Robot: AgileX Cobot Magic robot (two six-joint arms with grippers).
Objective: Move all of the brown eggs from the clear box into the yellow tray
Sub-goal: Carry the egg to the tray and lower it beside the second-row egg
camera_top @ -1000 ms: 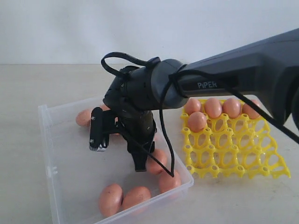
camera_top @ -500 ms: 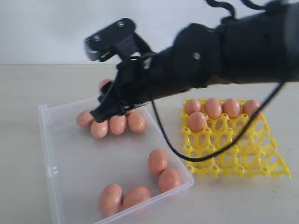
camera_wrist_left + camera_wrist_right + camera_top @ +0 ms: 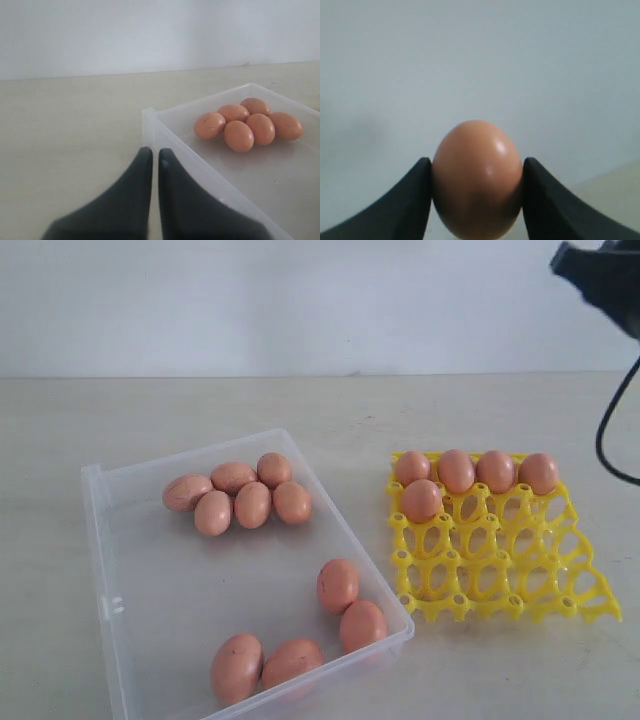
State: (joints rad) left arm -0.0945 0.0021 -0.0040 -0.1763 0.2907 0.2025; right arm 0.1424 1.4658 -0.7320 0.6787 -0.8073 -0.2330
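Ten brown eggs (image 3: 238, 496) lie in the clear box (image 3: 130, 570) at lower left: six bunched near its top, four at its lower right corner. Five sit in the yellow tray (image 3: 520, 570) at right. The right gripper (image 3: 476, 167) clamps another egg (image 3: 477, 150); the dark shape (image 3: 600, 275) at upper right is probably its arm. The left gripper (image 3: 151, 155) is pinched together, empty, beside the box's corner.

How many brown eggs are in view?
16 brown eggs. Ten in the clear box: six clustered at its far end, four near its front. Five in the yellow tray. One in the right gripper.
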